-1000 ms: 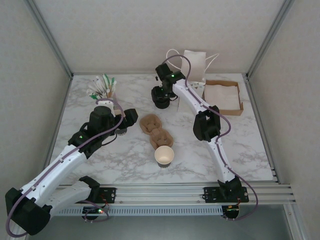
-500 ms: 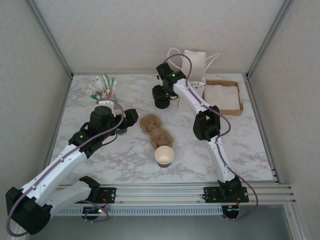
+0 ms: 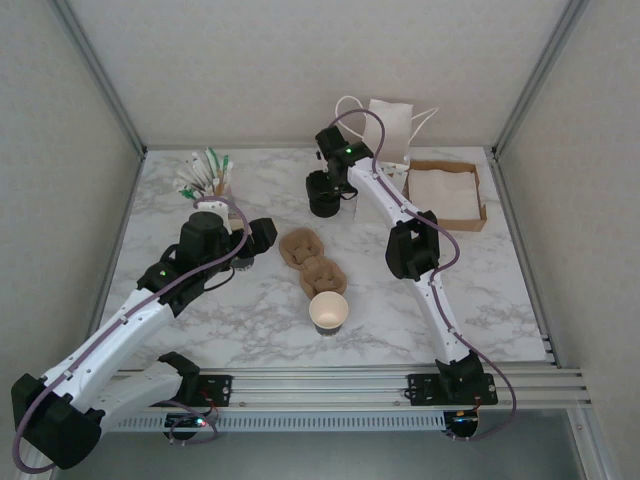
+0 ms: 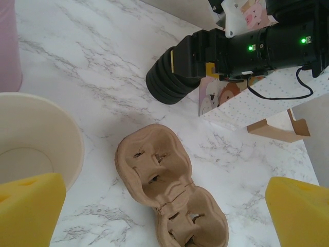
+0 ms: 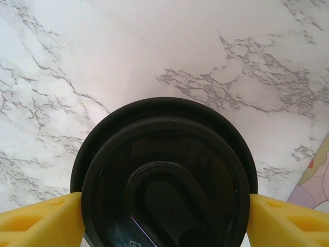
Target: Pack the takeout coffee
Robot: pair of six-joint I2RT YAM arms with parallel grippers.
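The takeout coffee cup (image 3: 328, 312), cream inside with a dark wall, stands open-topped near the front middle of the table. At the back middle, my right gripper (image 3: 322, 195) hangs over a pile of black lids (image 4: 169, 77). Its jaws are spread wide. In the right wrist view the right gripper (image 5: 164, 216) has a yellow pad (image 5: 38, 221) at each side of the top lid (image 5: 169, 180), right at its rim. My left gripper (image 3: 252, 238) is open at the left. In the left wrist view the left gripper (image 4: 164, 211) holds nothing.
A brown pulp cup carrier (image 3: 311, 262) (image 4: 159, 175) lies between the arms. A cream-rimmed cup (image 4: 31, 139) stands beside my left finger. Stir sticks (image 3: 205, 172) are at the back left. A white bag (image 3: 390, 130) and a cardboard napkin box (image 3: 445, 195) are at the back right.
The right jaws have spread a little wider around the top lid. Both arms have stayed almost still.
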